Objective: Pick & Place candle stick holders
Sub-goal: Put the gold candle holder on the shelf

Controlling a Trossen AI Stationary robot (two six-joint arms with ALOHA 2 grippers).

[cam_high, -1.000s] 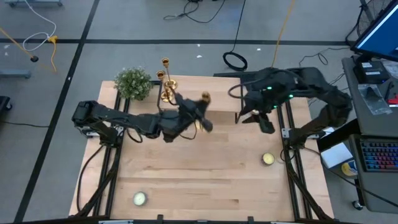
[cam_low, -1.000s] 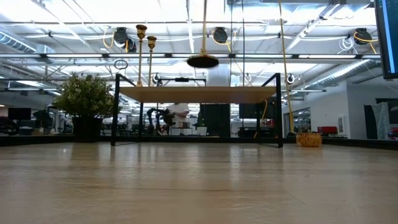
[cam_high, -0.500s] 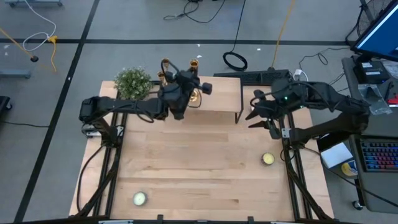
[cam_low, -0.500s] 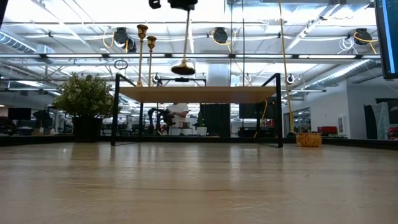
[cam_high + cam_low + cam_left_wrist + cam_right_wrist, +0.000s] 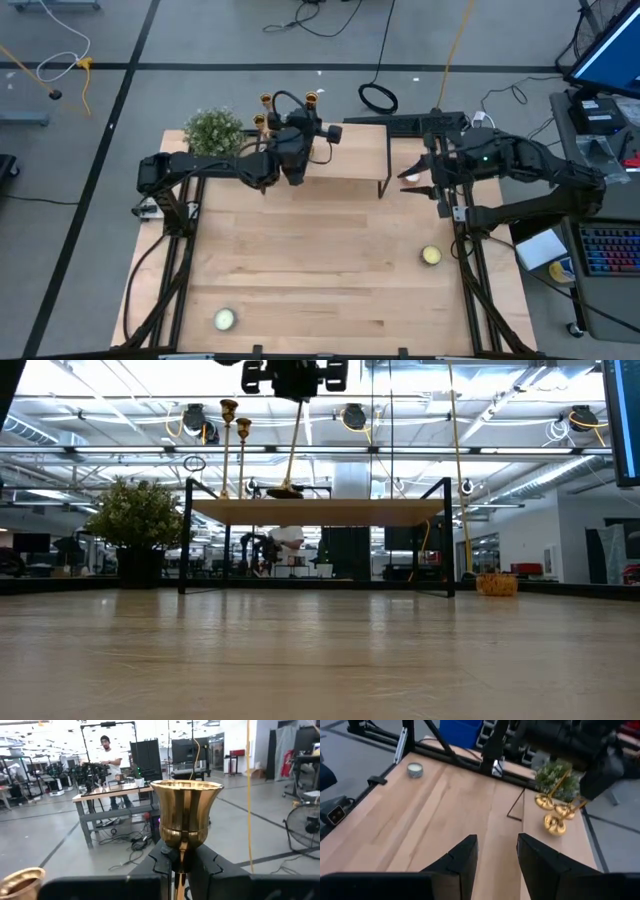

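Observation:
My left gripper [image 5: 300,140] is shut on a gold candlestick [image 5: 292,445] above the raised wooden shelf [image 5: 320,511] at the table's far side. Its top cup [image 5: 186,815] shows close up in the left wrist view. Two more gold candlesticks [image 5: 228,407] [image 5: 243,428] stand upright on the shelf's left part, beside a green plant [image 5: 214,130]. Their round bases [image 5: 546,801] [image 5: 563,810] show in the right wrist view. My right gripper [image 5: 420,180] is open and empty near the shelf's right end. My left gripper pinches the candlestick's thin stem [image 5: 179,870] just below the top cup, between its two fingers [image 5: 159,865]. The fingers lie about level, across the stem, pointing toward the far edge. The candlestick hangs below, slightly tilted. Its base [image 5: 285,491] is at the shelf's top; whether it touches, I cannot tell.
Three short round candles lie on the table, one near the right edge [image 5: 431,255], one at the near left [image 5: 224,319] and one just right of the shelf. The shelf stands on thin black legs [image 5: 384,185]. Bare wood lies between the shelf and the near edge. A person [image 5: 107,755] stands at a bench beyond the table.
My left gripper has carried the candlestick toward the far edge, over the shelf. The candlestick's base has come to the shelf's top beside the two standing ones.

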